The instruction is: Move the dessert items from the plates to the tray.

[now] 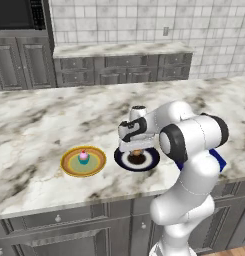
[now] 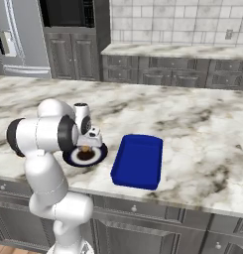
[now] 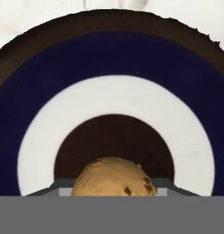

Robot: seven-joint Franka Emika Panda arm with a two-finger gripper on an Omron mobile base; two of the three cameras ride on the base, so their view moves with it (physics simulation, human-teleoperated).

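The marble counter [image 1: 39, 125] carries everything, and the widest thing on it is the blue tray [image 2: 138, 161], lying with its long axis running away from the robot, just beside the navy plate [image 2: 95, 156] on the right in the right base view. In the left base view a corner of that tray shows past the arm's elbow, so from the gripper it lies across to the robot's right, close by and at counter level. The yellow plate [image 1: 69, 167] sits on the opposite side, to the left of the navy plate and apart from it, with the pink cupcake [image 1: 83, 157] upright at its centre, untouched. The gripper [image 1: 136, 151] hangs straight down over the middle of the navy plate, and the brown cupcake [image 3: 114, 177] stands on the plate's brown centre right between the fingers, its tan chip-speckled top rising at the bottom of the hand view. The jaws look drawn in narrow around the cake, and I judge them closed on it, though the contact itself is hidden. The coming move should therefore be a lift clear of the plate rim, then a short carry rightward over the tray's near wall
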